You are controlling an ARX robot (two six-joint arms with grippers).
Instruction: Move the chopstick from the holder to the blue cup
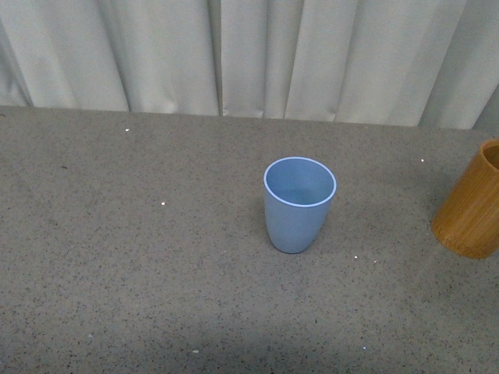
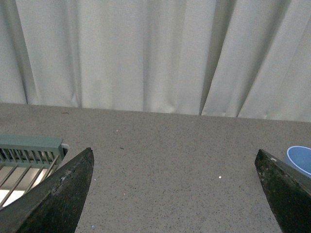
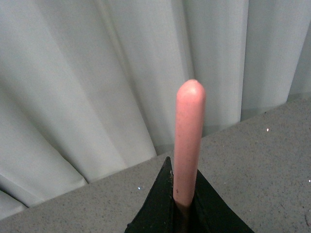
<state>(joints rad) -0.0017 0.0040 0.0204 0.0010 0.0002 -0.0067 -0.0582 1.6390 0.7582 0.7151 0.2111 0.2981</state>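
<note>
The light blue cup stands upright and empty near the middle of the grey table, and its rim peeks in at the edge of the left wrist view. The orange-brown holder stands at the right edge, cut off by the frame. Neither arm shows in the front view. My right gripper is shut on the pink-red chopstick, whose rounded end sticks out beyond the black fingers towards the curtain. My left gripper is open over bare table, its dark fingers wide apart with nothing between them.
A white pleated curtain hangs along the table's far edge. A pale green slatted rack lies on the table beside the left gripper. The speckled grey tabletop stretches left of the cup.
</note>
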